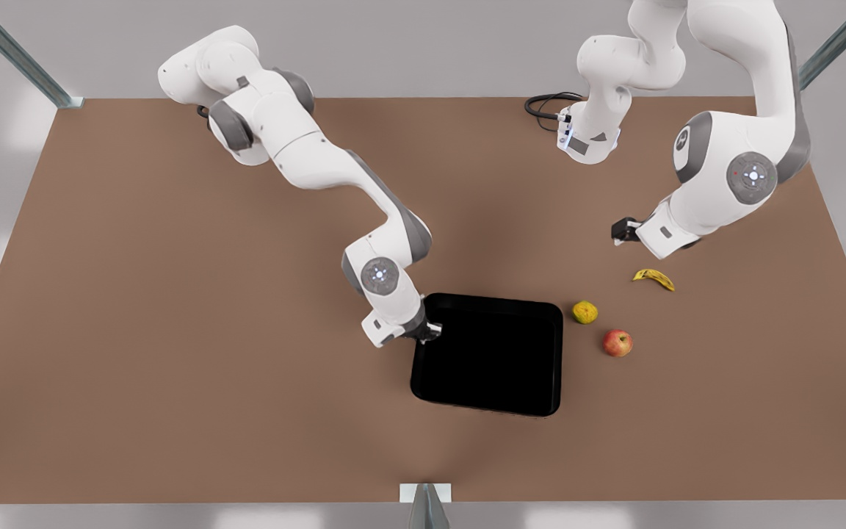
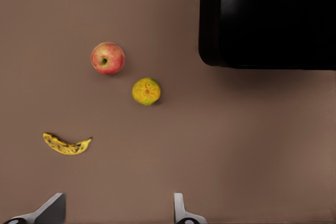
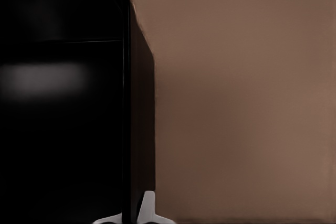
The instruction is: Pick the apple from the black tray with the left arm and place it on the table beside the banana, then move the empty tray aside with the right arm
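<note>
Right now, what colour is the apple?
Red with a yellowish patch; the apple shows best in the left wrist view.

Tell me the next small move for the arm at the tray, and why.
Probably close the right gripper on the rim and start sliding the black tray aside. The tray looks empty, the apple already lies on the table near the banana, and the jaws straddle the rim. The left gripper waits above the banana.

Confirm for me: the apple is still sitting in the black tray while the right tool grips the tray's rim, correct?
Not quite. The apple lies on the table, outside the empty black tray; the front view shows it. The right tool is at the tray's rim.
</note>
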You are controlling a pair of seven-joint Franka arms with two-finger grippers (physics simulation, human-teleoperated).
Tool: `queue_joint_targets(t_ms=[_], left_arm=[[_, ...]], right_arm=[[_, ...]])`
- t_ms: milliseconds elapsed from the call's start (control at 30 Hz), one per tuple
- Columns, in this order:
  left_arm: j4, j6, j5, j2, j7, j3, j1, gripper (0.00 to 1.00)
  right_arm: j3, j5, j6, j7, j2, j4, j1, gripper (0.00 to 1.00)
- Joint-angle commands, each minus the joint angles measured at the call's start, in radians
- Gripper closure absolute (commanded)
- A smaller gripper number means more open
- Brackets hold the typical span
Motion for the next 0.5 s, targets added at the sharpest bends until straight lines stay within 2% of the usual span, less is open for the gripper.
queue_joint_targets(t_ms=[0, 67, 167, 300, 367, 467], left_arm=[[0.002, 0.004, 0.000, 0.000, -0.004, -0.001, 0.007, 0.00], [0.000, 0.004, 0.000, 0.000, -0.004, -0.001, 0.007, 0.00], [0.002, 0.004, 0.002, -0.002, -0.001, -0.001, 0.007, 0.00], [0.002, 0.004, -0.004, 0.000, -0.040, 0.002, 0.010, 0.00], [0.043, 0.006, -0.053, 0.026, -0.212, 0.007, 0.013, 0.00], [0.043, 0.006, -0.059, 0.027, -0.220, 0.009, 0.020, 0.00]], right_arm=[[-0.003, -0.075, -0.120, -0.008, -0.031, -0.007, -0.003, 0.96], [-0.003, -0.081, -0.137, -0.022, -0.096, -0.099, -0.003, 0.95], [-0.046, -0.079, -0.119, -0.180, -0.309, -0.389, -0.011, 0.95], [-0.046, -0.073, -0.125, -0.434, -0.544, -0.646, -0.140, 0.95], [-0.048, -0.073, -0.134, -0.571, -0.616, -0.723, -0.222, 0.95], [-0.048, -0.075, -0.174, -0.831, -0.673, -0.768, -0.367, 0.95]])
